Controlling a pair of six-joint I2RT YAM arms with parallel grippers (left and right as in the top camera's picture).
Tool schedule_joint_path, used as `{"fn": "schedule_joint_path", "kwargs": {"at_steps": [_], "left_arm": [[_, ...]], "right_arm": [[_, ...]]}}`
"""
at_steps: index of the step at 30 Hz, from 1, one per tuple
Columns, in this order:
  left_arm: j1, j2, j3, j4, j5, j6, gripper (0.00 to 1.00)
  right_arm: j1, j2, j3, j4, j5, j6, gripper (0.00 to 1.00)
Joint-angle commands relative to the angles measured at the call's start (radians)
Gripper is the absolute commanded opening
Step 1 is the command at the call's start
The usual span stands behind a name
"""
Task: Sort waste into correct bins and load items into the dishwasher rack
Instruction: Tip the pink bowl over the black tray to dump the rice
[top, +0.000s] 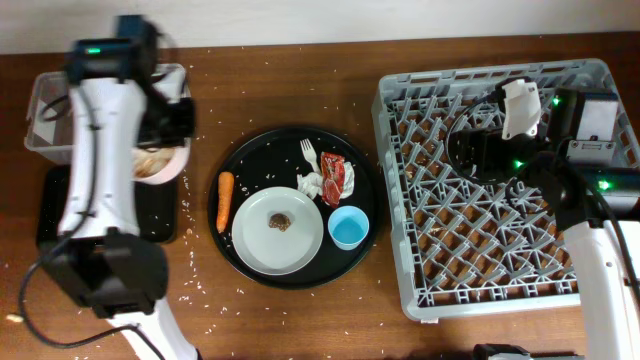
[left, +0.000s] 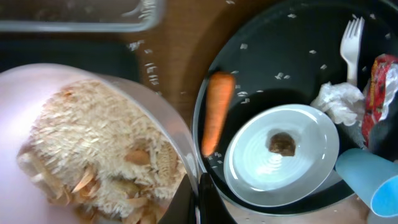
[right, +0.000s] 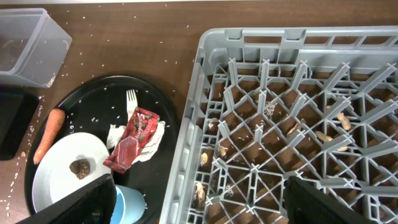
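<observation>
My left gripper (left: 202, 200) is shut on the rim of the small white bowl (left: 93, 143), which is full of pale rice-like grains and scraps. It holds the bowl (top: 160, 160) by the clear tub (top: 45, 110) and the black rectangular tray (top: 55, 210). On the round black tray (top: 250, 160) lie the carrot (top: 225, 200), the grey plate (top: 278, 245) with the brown lump (top: 280, 222), the red-and-white wrapper (top: 335, 178), the napkin (top: 312, 184) and the blue cup (top: 348, 227). My right gripper (right: 199, 202) is open and empty above the grey rack (top: 400, 250).
A white plastic fork (top: 308, 155) lies on the round tray beside the napkin. Loose rice grains are scattered over the wooden table. Peanut-like bits show through the rack grid (right: 323, 134). The rack fills the right side of the table.
</observation>
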Motion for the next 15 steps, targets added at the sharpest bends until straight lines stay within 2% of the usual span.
{"fn": "schedule_joint_path", "kwargs": {"at_steps": [1, 5, 7, 11, 15], "left_arm": [[0.205, -0.021, -0.052, -0.007, 0.281, 0.19, 0.01], [0.428, -0.019, -0.227, 0.059, 0.65, 0.414, 0.01], [0.502, -0.019, -0.324, 0.127, 0.737, 0.419, 0.01], [0.653, -0.019, -0.527, 0.281, 1.014, 0.466, 0.01], [0.748, -0.018, -0.588, 0.367, 1.172, 0.466, 0.01]], "right_arm": [[-0.006, 0.0, 0.02, 0.0, -0.009, 0.004, 0.85], [-0.006, 0.0, 0.02, -0.001, -0.009, 0.005, 0.85], [-0.006, 0.0, 0.02, -0.001, -0.009, 0.005, 0.85], [-0.006, 0.0, 0.02, -0.001, -0.009, 0.005, 0.85], [-0.006, 0.0, 0.02, -0.001, -0.009, 0.005, 0.85]]}}
